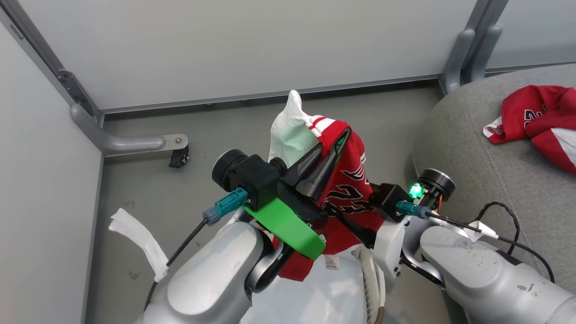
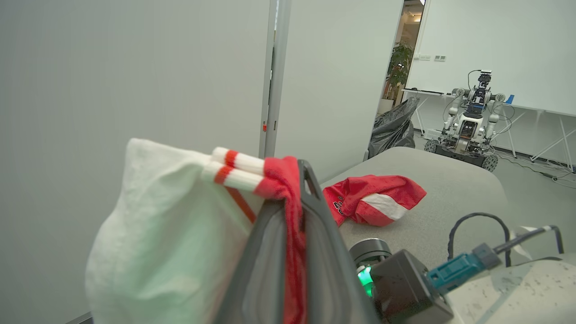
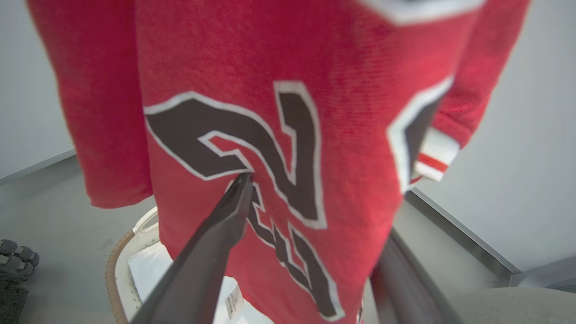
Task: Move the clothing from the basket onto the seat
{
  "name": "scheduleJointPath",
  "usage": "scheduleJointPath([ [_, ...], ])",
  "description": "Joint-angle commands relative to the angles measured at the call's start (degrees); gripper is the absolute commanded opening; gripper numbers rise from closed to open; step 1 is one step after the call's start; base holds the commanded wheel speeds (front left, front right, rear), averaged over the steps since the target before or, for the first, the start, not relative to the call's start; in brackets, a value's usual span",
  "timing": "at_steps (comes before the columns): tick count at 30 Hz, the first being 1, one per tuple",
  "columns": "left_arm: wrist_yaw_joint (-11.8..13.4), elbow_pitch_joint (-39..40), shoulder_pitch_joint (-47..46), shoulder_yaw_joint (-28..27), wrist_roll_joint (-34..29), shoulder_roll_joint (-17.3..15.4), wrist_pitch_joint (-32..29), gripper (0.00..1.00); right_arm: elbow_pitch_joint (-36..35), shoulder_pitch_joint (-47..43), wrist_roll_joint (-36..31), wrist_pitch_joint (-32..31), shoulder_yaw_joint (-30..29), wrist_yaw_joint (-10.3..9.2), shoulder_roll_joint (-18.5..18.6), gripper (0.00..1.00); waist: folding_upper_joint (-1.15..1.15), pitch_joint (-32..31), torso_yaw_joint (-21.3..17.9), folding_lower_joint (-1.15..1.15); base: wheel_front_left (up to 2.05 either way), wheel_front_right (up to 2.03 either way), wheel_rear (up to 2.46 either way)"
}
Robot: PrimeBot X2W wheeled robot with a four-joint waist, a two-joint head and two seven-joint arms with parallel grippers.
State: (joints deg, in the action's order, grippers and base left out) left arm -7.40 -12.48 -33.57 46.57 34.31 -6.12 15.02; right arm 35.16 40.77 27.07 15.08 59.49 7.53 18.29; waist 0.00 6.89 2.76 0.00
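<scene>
I note my left gripper [image 1: 335, 146] at frame centre, clamped on a red jersey [image 1: 348, 193] numbered 23, with a white sheet [image 1: 290, 130] bunched against it. The basket [image 1: 371, 279] sits at bottom centre. A second red garment [image 1: 535, 119] lies on the grey seat [image 1: 472, 148], upper right.

Bright even light; soft blur on the near clothing [image 3: 342, 90].

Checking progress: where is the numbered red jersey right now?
Centre of the head view, the jersey hangs from the shut left gripper above the basket, left of the seat, with the open right gripper at its number.
</scene>
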Motion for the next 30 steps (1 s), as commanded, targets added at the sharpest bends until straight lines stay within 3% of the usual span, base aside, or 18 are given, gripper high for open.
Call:
scheduleJointPath([
  [1, -0.17, 0.29, -1.41, 0.00, 0.21, 0.16, 0.22, 0.00, 0.52, -0.31, 0.35, 0.12, 0.30, -0.08, -0.39, 1.00, 0.00, 0.13, 0.40, 0.00, 0.00, 0.00, 0.00],
  [8, -0.17, 0.36, -1.86, 0.29, 0.39, 0.24, 0.22, 0.00, 1.89, -2.45, 0.84, 0.12, 1.66, -0.08, -1.69, 1.00, 0.00, 0.18, 1.36, 0.00, 0.00, 0.00, 0.00],
  [9, -0.17, 0.35, -1.83, 0.29, 0.41, 0.24, 0.22, 0.00, 1.98, -2.73, 1.02, 0.12, 1.78, -0.08, -1.92, 0.95, 0.00, 0.18, 1.45, 0.00, 0.00, 0.00, 0.00],
  [11, -0.17, 0.31, -1.77, 0.24, 0.42, 0.21, 0.22, 0.00, 1.96, -3.12, 0.96, 0.12, 1.76, -0.08, -2.15, 0.00, 0.00, 0.23, 1.56, 0.00, 0.00, 0.00, 0.00],
  [30, -0.17, -0.81, 0.15, -0.60, 0.61, 0.61, 0.22, 0.00, -0.43, -6.18, -0.07, 0.12, -1.03, -0.08, -2.84, 0.00, 0.00, -0.51, 1.06, 0.00, 0.00, 0.00, 0.00],
])
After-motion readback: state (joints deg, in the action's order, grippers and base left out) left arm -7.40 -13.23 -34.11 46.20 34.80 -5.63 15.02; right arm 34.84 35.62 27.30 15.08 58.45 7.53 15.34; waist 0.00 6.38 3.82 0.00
